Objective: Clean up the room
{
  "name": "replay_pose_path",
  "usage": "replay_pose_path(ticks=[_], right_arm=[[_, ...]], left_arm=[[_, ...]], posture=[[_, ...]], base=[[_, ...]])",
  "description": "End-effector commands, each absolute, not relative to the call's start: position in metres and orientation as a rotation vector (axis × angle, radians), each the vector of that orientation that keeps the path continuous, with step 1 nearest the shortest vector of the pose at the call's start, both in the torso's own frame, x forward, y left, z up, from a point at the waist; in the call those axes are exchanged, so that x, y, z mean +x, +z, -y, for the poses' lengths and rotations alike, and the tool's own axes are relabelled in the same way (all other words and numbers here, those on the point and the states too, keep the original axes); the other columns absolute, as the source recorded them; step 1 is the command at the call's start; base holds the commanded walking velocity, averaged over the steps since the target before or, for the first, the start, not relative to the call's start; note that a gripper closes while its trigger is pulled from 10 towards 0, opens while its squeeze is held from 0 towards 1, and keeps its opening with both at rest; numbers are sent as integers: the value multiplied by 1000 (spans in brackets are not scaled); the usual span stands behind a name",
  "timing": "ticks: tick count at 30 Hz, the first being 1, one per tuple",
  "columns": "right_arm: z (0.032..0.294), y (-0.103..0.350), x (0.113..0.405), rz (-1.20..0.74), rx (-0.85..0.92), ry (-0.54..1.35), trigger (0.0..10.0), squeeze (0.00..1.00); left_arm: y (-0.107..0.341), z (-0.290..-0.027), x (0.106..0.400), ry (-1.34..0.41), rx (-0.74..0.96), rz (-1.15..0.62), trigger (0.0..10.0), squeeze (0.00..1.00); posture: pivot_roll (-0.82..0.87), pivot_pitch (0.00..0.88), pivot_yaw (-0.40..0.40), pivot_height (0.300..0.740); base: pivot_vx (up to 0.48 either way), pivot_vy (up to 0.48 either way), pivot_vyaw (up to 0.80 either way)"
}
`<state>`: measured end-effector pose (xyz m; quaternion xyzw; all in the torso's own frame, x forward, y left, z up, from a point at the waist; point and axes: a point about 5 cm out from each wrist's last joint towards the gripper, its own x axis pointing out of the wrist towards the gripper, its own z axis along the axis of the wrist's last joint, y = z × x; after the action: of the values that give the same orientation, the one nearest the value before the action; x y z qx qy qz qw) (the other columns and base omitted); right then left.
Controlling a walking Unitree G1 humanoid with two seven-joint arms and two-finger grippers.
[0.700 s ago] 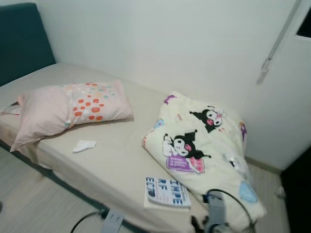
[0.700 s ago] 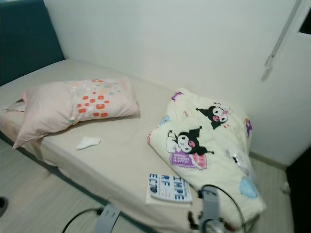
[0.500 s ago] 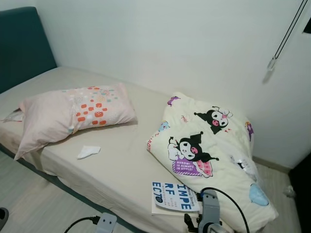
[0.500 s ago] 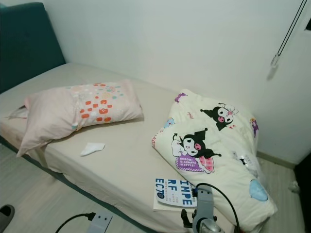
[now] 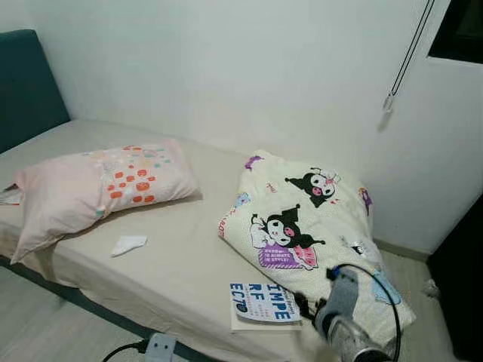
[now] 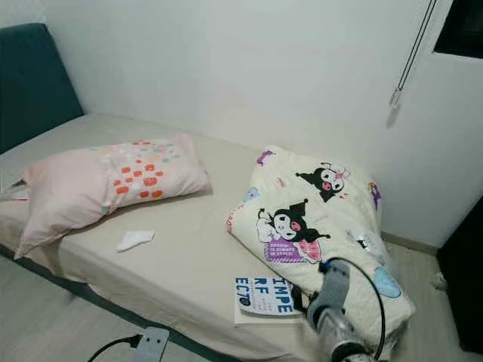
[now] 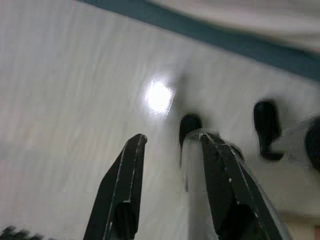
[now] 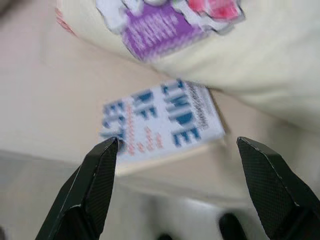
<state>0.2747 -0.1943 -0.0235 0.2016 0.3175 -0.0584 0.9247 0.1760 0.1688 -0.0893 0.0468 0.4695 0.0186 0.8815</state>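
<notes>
One book (image 8: 162, 120), one pillow (image 5: 98, 185), one quilt (image 5: 309, 226), one tissue (image 5: 128, 243) on bed (image 5: 181, 264); both grippers' jaws spread.

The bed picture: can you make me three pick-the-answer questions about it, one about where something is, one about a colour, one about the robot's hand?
1. Where is the book?
A. on the pillow
B. at the bed's near edge, beside the blanket
C. on the floor

2. What colour is the pillow?
A. pink
B. green
C. black

3. The right end effector is:
A. shut on the book
B. open above the book
C. holding the tissue

Answers: 1 B, it lies on the sheet next to the cartoon blanket. 2 A, pink with orange dots. 3 B, its fingers spread wide, touching nothing.
</notes>
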Motion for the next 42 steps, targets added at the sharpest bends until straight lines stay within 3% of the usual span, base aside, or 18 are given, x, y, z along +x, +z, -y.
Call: replay_pose_path(ticks=[1,3,4,5,13,26,42], right_arm=[[196,-19,279,-618,460,-128,10000,0],[195,-11,288,-578,503,-120,10000,0],[195,-11,288,-578,503,-120,10000,0],[193,-5,294,-553,533,-108,10000,0],[191,-1,299,-537,576,-105,10000,0],[185,7,307,-500,643,-56,10000,0],[151,4,307,-510,831,-14,10000,0]], left_arm=[[-72,-206,200,100,93,-889,10000,0],[-54,-213,227,110,44,-777,10000,0],[-54,-213,227,110,44,-777,10000,0],[-37,-216,248,121,0,-666,10000,0],[-6,-218,283,113,-45,-503,10000,0],[0,-211,287,44,-44,-441,10000,0],[-5,-217,268,-73,31,-395,10000,0]], posture=[[-96,0,-54,670],[-94,0,-56,660],[-94,0,-56,660],[-95,0,-56,650],[-89,0,-59,615],[-55,1,-41,560],[39,140,16,485]], base=[[0,0,0],[0,0,0],[0,0,0],[0,0,0],[0,0,0],[0,0,0],[0,0,0]])
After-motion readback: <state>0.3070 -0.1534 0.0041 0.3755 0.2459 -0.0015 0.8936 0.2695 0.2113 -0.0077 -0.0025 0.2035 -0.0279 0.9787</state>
